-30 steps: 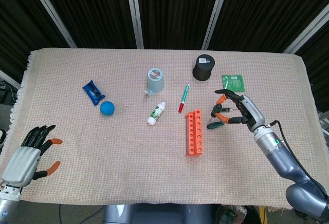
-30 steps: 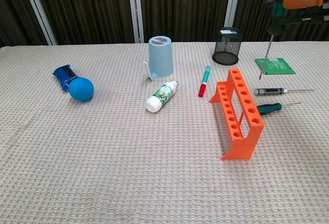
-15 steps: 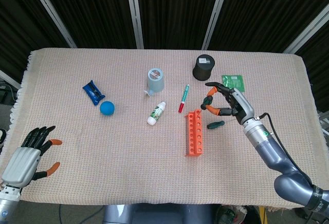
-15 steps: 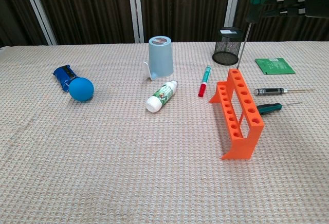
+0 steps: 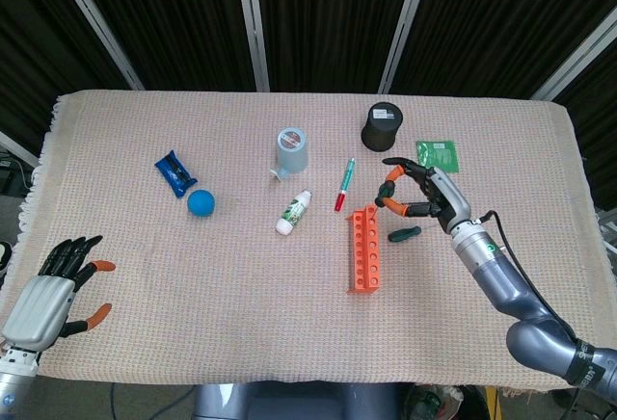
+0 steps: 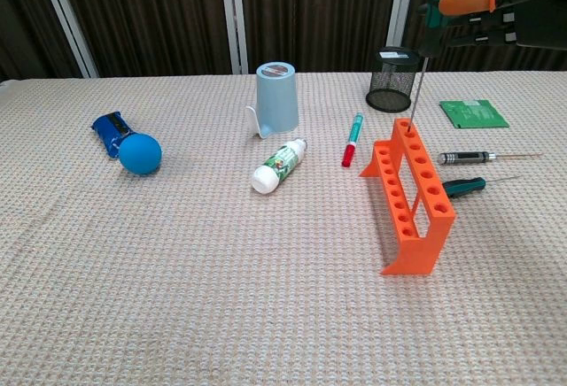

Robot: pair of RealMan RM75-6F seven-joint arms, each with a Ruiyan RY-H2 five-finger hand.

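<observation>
Holding a screwdriver (image 6: pixel 423 50) upright by its handle, the right robot hand (image 5: pixel 416 194) lines its tip over the orange rack's (image 5: pixel 364 247) far hole, while the left robot hand (image 5: pixel 53 290) rests empty, well apart.

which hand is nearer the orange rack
Right. The right hand hovers just above the far end of the orange rack, holding a screwdriver upright over it. The left hand rests at the near left table edge, far away.
</observation>
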